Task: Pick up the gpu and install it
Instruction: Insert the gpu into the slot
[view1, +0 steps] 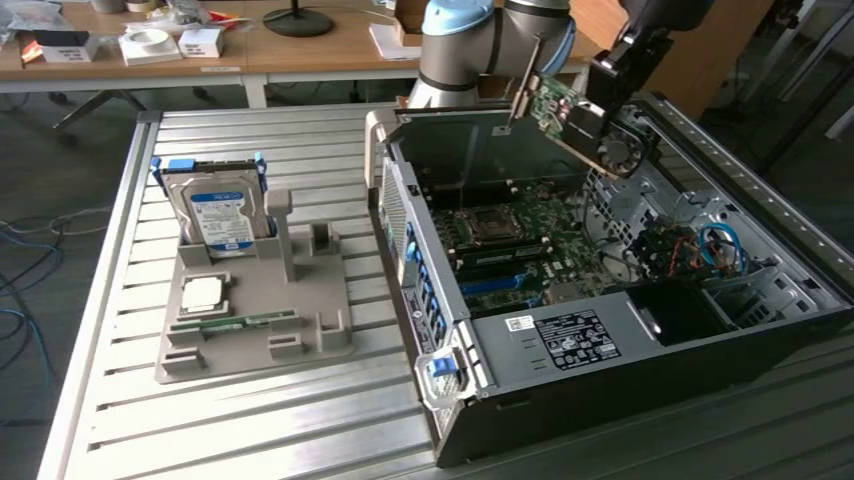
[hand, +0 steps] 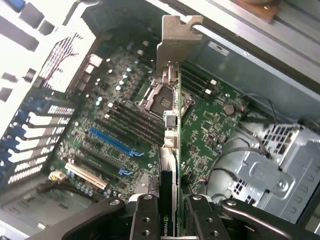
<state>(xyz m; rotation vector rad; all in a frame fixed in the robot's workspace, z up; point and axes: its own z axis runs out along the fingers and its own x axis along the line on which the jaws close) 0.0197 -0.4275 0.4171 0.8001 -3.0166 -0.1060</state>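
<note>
A: Wrist view, closest first. Tool state?
B: Gripper (hand: 169, 212) clenched on the gpu (hand: 173, 140). Fingers (hand: 145, 220) press the card's flat sides, and the card sits edge-on between them.
A: Further along the card?
B: Grey metal bracket (hand: 178, 40) at the end away from the gripper. Past the card is the motherboard (hand: 115, 120), apart from it, with the CPU socket (hand: 155, 95) and a blue slot (hand: 111, 141). Card isn't seated in any slot.
A: Exterior view, front first.
B: Slatted metal table (view1: 267, 430). On it, the open computer case (view1: 574, 400) at the exterior view's right, motherboard (view1: 527, 235) facing up.
A: Beside it?
B: Grey holder (view1: 314, 345) at the exterior view's left, near the case. A memory stick (view1: 247, 322) and a square processor chip (view1: 203, 292) lie on it. The silver hard drive (view1: 220, 215) with a blue-white label stands on edge at its far end.
A: The gpu here?
B: In the air (view1: 567, 120) over the far part of the case, tilted, bracket end toward the exterior view's left. Gripper (view1: 603, 88) grips the other end.
A: Behind that?
B: The arm (view1: 481, 35), then a wooden desk (view1: 307, 55) with small boxes on it.
</note>
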